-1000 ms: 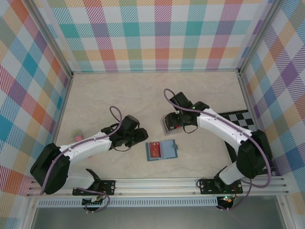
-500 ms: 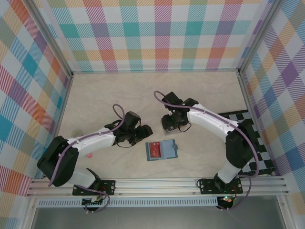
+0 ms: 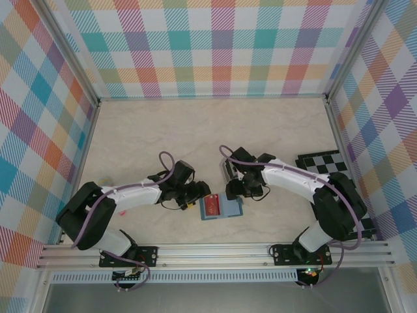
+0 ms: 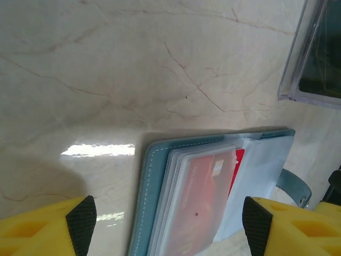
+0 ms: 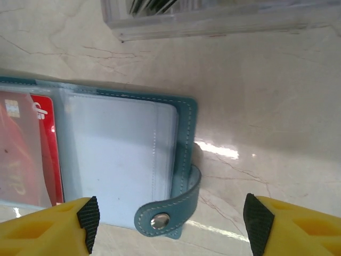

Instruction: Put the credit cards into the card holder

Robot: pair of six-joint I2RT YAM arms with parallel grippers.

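The holder [image 3: 232, 206] lies open on the table [image 3: 163, 130] near the front edge, a red card [image 3: 210, 207] in its left sleeve. The left gripper [image 4: 168, 221] and right gripper [image 5: 171, 218] hang over its two ends, jaws wide and empty. Best, I judge: one pins the holder flat while the other brings a card from the rack [image 5: 213, 16], level with a sleeve mouth. The rack is cut off, so its cards cannot be counted.
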